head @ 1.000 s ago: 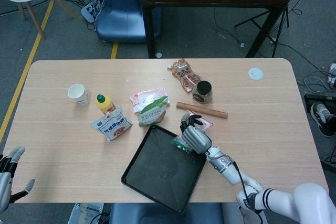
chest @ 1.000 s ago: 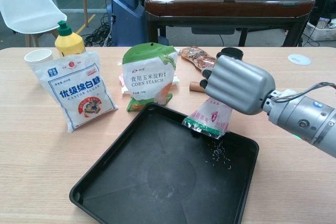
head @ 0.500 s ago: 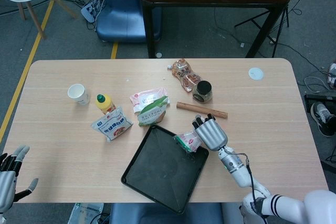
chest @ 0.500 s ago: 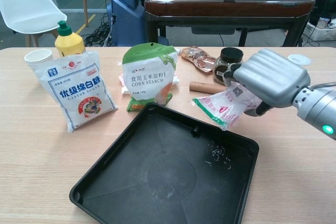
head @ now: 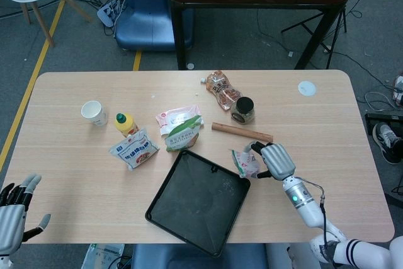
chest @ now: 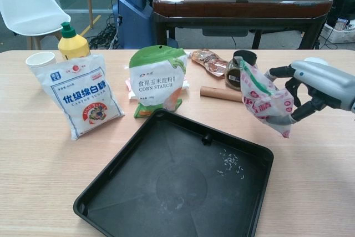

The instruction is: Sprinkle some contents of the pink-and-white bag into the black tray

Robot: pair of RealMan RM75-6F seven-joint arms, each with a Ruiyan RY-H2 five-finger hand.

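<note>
Right hand (chest: 310,90) grips the pink-and-white bag (chest: 265,99), fingers wrapped round its lower part. Bag is roughly upright, mouth end toward the top, held off to the right of the tray (chest: 116,192) and clear of the tabletop (chest: 44,159) in the chest view. Head view agrees: bag (head: 245,163) just beside the tray's right corner, not over it.

Tray holds a small scatter of pale grains (chest: 229,162) near its right side. Rest of the tray floor is bare apart from faint dusty marks.

Judgement: the sprinkling itself looks done. Some contents are in the tray, which is all the task asks. With the bag upright and off the tray, nothing is pouring now. What is left is likely only setting the bag down on the tabletop and letting go, unless a larger amount is wanted.

Left hand (head: 16,209) is raised above the tabletop's near left edge, fingers spread, holding nothing, well apart from the work.

Risk when setting down: the bag's mouth looks open, so a tip could spill grains onto the tabletop.

Other items (sugar bag (chest: 83,99), corn starch pouch (chest: 158,79)) stand behind the tray, untouched.
</note>
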